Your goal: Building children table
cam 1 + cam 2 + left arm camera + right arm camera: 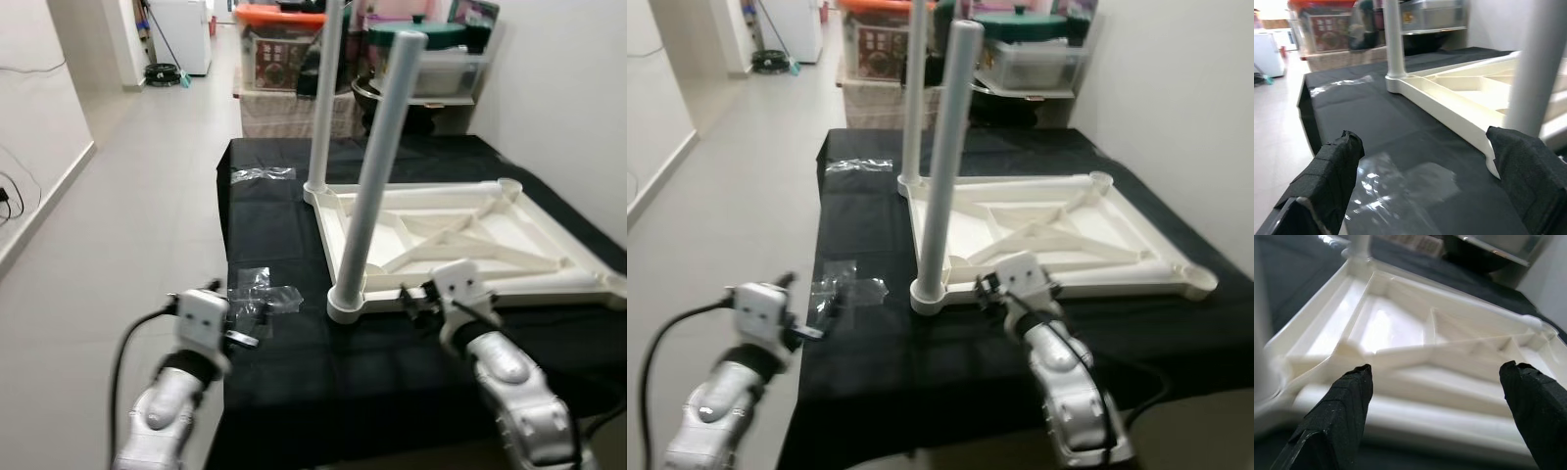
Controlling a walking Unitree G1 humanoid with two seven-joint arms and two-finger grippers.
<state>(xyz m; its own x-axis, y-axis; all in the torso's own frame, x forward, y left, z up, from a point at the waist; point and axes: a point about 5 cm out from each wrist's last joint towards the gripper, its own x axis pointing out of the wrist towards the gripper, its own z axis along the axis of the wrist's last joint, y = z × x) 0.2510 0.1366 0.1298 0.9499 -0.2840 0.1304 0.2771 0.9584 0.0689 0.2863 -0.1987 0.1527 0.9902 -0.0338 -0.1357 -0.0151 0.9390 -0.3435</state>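
A cream children's tabletop (460, 235) lies upside down on a black-covered table (284, 362). Two grey-white legs stand upright in its left corners: the near leg (377, 166) and the far leg (323, 98). My right gripper (1437, 418) is open just before the tabletop's near edge, with nothing between its fingers (1342, 406). My left gripper (1425, 191) is open at the table's left front corner, over strips of clear tape. Its fingers (1332, 171) hold nothing.
Another strip of clear tape is stuck at the table's far left. Storage boxes and a shelf (294, 49) stand behind the table. A white wall (568, 98) runs along the right. Tiled floor (127, 196) is open on the left.
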